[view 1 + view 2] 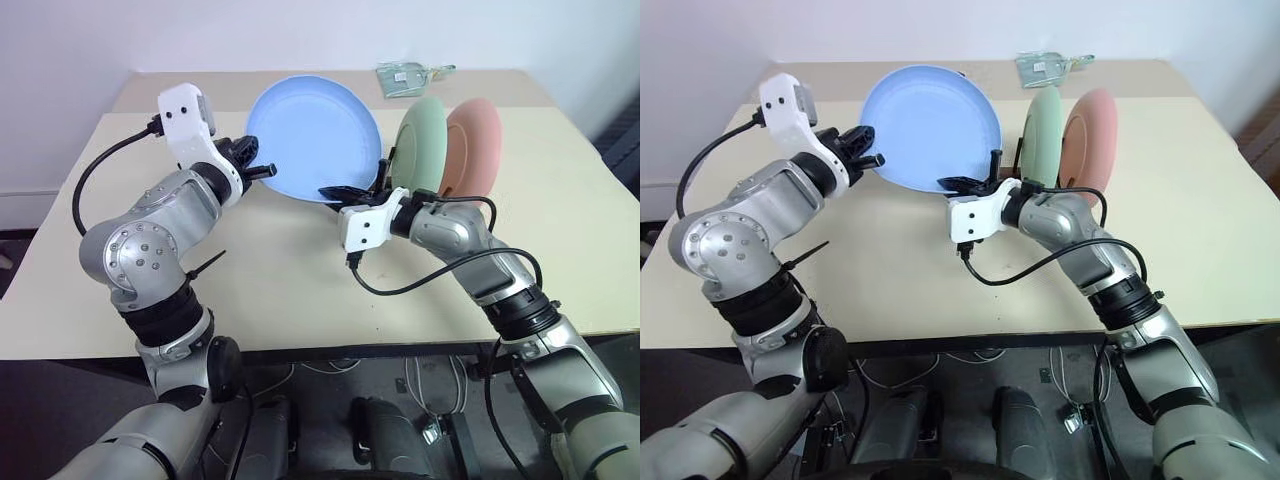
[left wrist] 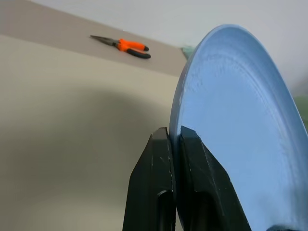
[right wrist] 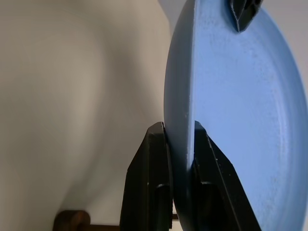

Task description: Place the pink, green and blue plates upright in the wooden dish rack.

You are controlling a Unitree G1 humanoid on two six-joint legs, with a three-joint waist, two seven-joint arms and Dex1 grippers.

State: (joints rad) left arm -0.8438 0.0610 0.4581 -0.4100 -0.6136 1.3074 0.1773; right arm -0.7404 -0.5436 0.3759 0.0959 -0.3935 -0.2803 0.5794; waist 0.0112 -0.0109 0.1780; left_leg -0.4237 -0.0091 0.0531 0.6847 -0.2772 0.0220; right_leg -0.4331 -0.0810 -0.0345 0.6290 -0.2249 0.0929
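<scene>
**Blue plate pinched from both sides**

Left gripper (image 1: pixel 258 168) clamped on blue plate (image 1: pixel 315 135) rim, plate held above tabletop (image 1: pixel 280 270). Right gripper (image 1: pixel 352 193) closed on opposite lower rim. Just beyond right gripper: green plate (image 1: pixel 418 145), then pink plate (image 1: pixel 474 140), both upright in wooden dish rack (image 3: pixel 72 220). Best released left first, then slotted beside green. Counted: three plates, one rack.
</scene>
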